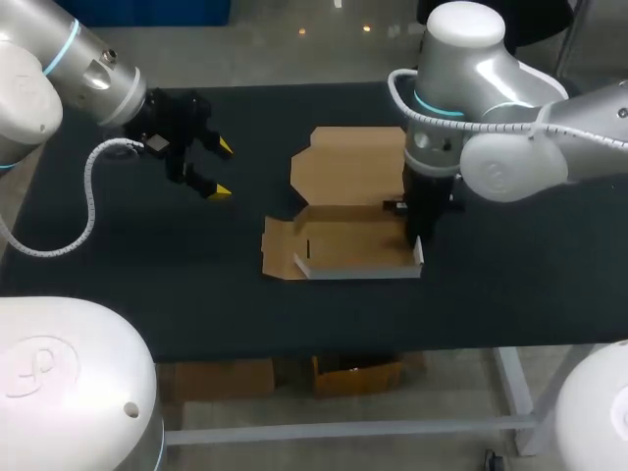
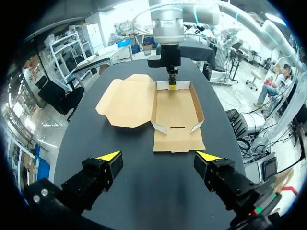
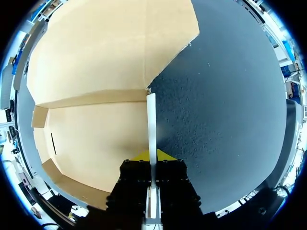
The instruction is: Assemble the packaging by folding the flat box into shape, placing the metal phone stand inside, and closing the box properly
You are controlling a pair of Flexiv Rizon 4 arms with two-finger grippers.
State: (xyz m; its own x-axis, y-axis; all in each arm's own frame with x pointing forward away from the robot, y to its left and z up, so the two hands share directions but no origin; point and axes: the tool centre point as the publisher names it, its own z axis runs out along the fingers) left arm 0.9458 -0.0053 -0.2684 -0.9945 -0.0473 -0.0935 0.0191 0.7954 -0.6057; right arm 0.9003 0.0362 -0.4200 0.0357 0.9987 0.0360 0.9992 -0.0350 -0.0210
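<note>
The brown cardboard box (image 1: 343,245) lies partly folded at the table's middle. Its walls stand up, all but the left end wall, and its lid (image 1: 353,162) lies flat behind it. My right gripper (image 1: 416,238) points down at the box's right end. In the right wrist view this gripper (image 3: 152,155) is shut on the thin upright end wall (image 3: 151,120), with the box floor (image 3: 91,139) to one side. My left gripper (image 1: 224,169) hangs open and holds nothing, left of the box and apart from it. The left wrist view shows the box (image 2: 175,115) ahead of its open fingers (image 2: 158,155). No metal phone stand is in view.
The black tabletop (image 1: 147,275) has bare room on both sides of the box and in front of it. The table's front edge (image 1: 324,355) runs well in front of the box.
</note>
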